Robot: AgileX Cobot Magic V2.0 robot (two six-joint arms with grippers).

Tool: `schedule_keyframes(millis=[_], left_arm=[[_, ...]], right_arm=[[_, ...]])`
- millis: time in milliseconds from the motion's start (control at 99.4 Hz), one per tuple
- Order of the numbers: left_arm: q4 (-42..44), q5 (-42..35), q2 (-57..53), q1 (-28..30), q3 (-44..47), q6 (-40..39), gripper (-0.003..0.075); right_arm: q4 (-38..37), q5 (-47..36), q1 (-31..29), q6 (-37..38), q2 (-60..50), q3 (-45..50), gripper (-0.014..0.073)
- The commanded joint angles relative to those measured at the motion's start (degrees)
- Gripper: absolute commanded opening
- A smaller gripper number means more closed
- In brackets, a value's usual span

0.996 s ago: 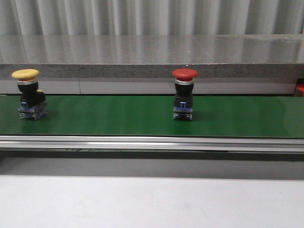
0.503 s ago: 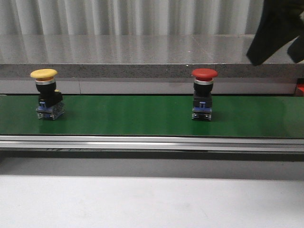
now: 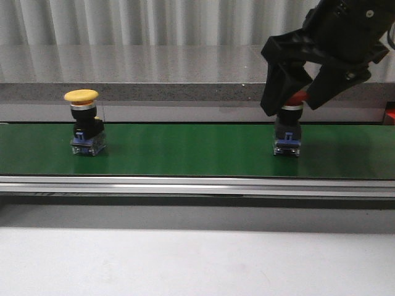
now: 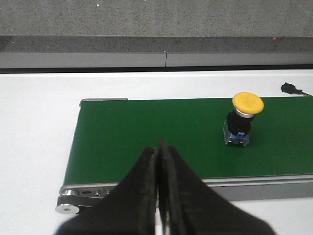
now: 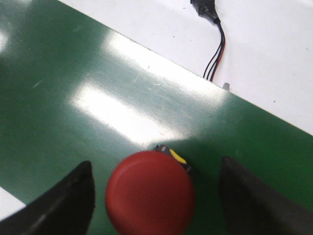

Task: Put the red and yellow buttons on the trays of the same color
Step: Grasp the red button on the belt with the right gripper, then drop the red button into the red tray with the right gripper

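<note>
Grey table surface (image 3: 197,262) fills the lower part of the front view, bare and pale. Behind it runs a metal rail (image 3: 197,185), and beyond that the green conveyor belt (image 3: 185,151) crosses the frame from edge to edge.

Yellow button (image 3: 86,122): stands upright on the belt at left of centre in the front view, cap uppermost, on a black body with a blue and clear base. Nothing touches it. The left wrist view shows it (image 4: 242,117) at right of centre on the belt.

Left gripper (image 4: 159,186): seen in its own wrist view only, at lower centre, fingers pressed together with no gap and nothing between them. It is well apart from the yellow button.

Red button (image 3: 288,131): upright on the belt at right of centre, its red cap partly hidden behind the right gripper (image 3: 299,92). The right wrist view shows the cap (image 5: 150,193) from above at lower centre.

Right gripper: fingers spread wide, one on either side of the red cap, with a visible gap on both sides (image 5: 154,196). No contact can be seen.

Behind the belt lies a grey speckled stone ledge (image 3: 154,68), then a corrugated wall (image 3: 154,21) across the top.
</note>
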Motion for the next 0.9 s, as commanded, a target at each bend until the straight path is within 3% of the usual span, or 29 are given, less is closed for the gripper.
schedule_keyframes(millis=[0,101,171,372,574,755,886], left_arm=[[-0.79,-3.87,0.18,-0.37,-1.53,0.05,-0.0019],[-0.79,-3.87,0.18,-0.37,-1.53,0.05,-0.0019],[-0.79,-3.87,0.18,-0.37,-1.53,0.05,-0.0019],[-0.79,-3.87,0.18,-0.37,-1.53,0.05,-0.0019],[-0.79,-3.87,0.18,-0.37,-1.53,0.05,-0.0019],[-0.79,-3.87,0.18,-0.37,-1.53,0.05,-0.0019],[-0.79,-3.87,0.18,-0.37,-1.53,0.05,-0.0019]], right_arm=[[0.29,-2.84,-0.05,-0.64,-0.54,-2.38,0.0387],[0.29,-1.44,-0.05,-0.64,-0.31,-2.63,0.0190],[0.29,1.96,-0.57,-0.58,-0.56,-3.86,0.0130],[0.07,13.90,-6.62,-0.52,-4.23,-11.12,0.0127],[-0.13,23.40,-21.74,0.19,-8.67,-16.94,0.0127],[-0.13,21.74,-38.53,3.01,-8.41,-17.54,0.0127],[-0.08,17.04,-46.62,4.27,-5.37,-18.01,0.0127]])
